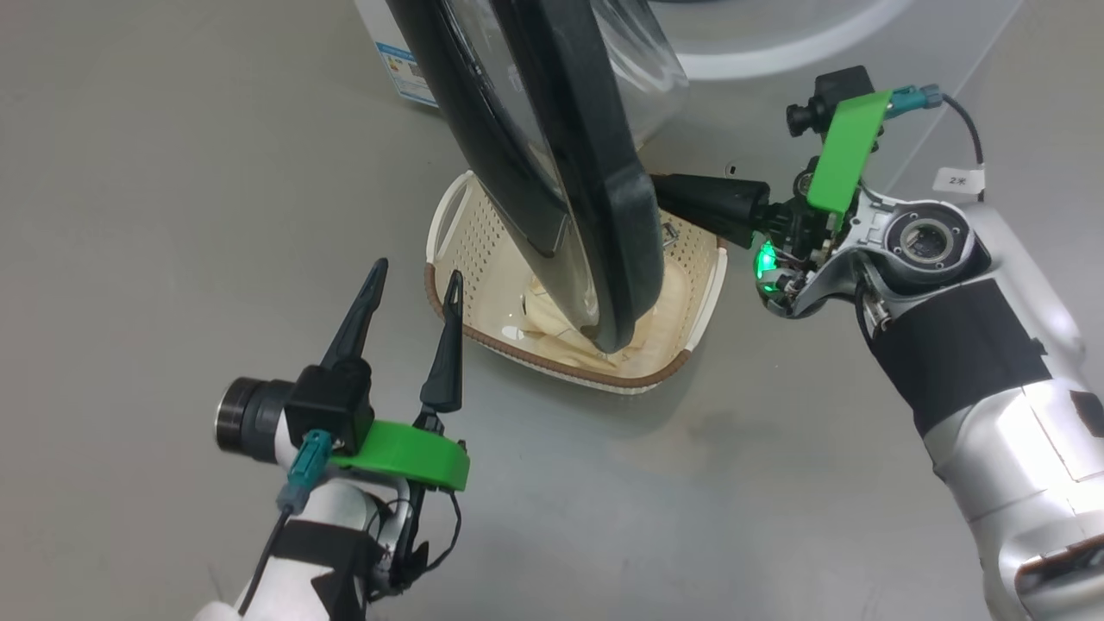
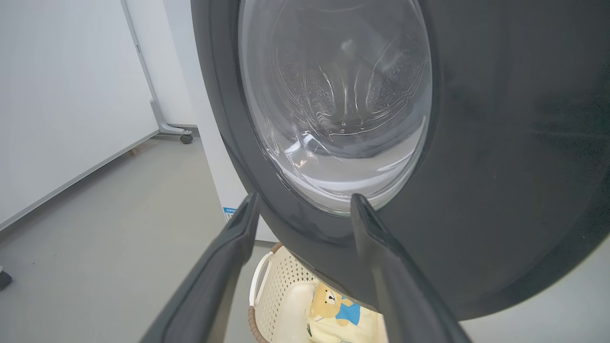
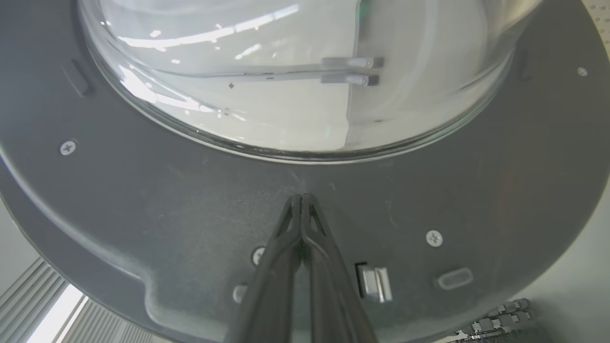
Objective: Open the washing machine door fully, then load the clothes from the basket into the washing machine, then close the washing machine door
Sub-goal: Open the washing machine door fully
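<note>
Where seen from the head, hangs edge-on over the floor: large round washing machine door (image 1: 595, 198) with glossy black rim and clear glass bowl, above small cream perforated plastic basket (image 1: 483, 246) with brown rim, cream clothes (image 1: 552, 319) inside. Spread and empty beside the basket, left pincer (image 1: 417, 270); pressed together at the door's inner side, right pincer (image 1: 681, 194).

From the left wrist: spread left pincer (image 2: 305, 202) facing the door's outer face (image 2: 500, 166), bear-printed garment (image 2: 333, 309) below in the basket (image 2: 281, 281).

From the right wrist: shut right pincer (image 3: 301, 197) against the door's dark inner rim (image 3: 143, 214), just under the glass.
</note>
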Motion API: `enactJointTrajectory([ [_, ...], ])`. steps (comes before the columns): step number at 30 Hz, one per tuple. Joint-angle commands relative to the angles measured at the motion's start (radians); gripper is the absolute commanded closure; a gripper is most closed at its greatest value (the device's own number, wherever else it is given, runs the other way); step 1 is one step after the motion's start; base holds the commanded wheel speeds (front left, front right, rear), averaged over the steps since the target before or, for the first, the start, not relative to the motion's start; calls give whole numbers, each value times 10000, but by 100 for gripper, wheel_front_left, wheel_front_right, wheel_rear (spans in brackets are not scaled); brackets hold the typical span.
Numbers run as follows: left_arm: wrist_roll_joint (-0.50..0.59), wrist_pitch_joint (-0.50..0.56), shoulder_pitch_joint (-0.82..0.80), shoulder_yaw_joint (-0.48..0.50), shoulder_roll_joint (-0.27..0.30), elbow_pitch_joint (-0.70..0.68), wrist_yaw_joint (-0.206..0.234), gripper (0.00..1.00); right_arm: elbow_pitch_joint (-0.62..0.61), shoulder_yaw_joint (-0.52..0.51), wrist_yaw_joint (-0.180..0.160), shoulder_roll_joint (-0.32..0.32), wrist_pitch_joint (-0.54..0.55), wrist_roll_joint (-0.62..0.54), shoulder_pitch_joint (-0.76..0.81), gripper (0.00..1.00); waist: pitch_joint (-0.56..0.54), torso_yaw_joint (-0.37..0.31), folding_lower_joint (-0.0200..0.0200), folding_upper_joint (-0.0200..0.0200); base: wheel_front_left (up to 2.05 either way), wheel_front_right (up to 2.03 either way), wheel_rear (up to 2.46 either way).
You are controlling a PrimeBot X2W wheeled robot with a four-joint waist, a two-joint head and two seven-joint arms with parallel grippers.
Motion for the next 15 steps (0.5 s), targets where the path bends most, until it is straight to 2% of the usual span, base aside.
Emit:
enactJointTrajectory([
  [1, 88, -69, -63, 371, 145, -226, -47, 0, -396, 177, 2, 270, -94, 149, -60, 100, -49, 38, 1, -1, 0, 0, 0],
  [15, 104, -69, 147, 392, 145, -91, -59, 0, -618, 2492, 2, 271, -1316, 1914, 344, 100, -492, 235, 1, -1, 0, 0, 0],
])
